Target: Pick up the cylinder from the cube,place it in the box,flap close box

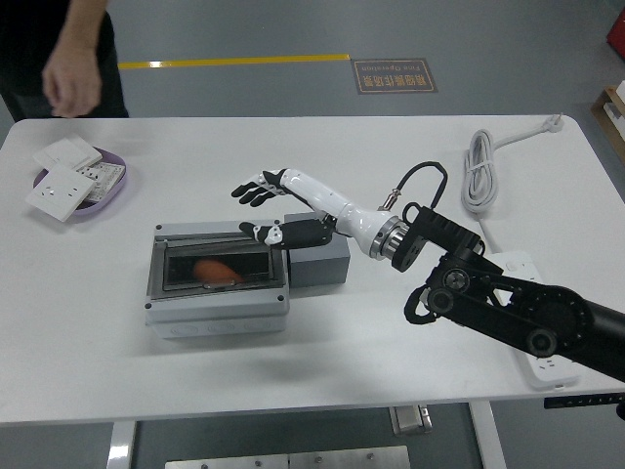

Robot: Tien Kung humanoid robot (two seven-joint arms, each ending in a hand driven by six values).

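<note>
1. Head view: the right hand (266,207) hovers over the box's (217,277) far right corner, fingers spread, holding nothing.
2. The orange cylinder (212,269) lies inside the box under its closed clear flap, blurred, beside the grey cube (319,262).
3. A person's hand (70,76) hangs beyond the desk (293,362), arm cut off.

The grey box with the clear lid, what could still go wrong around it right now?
1. The right hand hovers open just above the far edge of the grey box with the clear lid; a careless pull-back might catch the lid or shove the box.
2. The lid looks flat, but whether it has latched cannot be seen, so it may spring up.
3. The dark grey cube sits against the box under the forearm and could be knocked.
</note>
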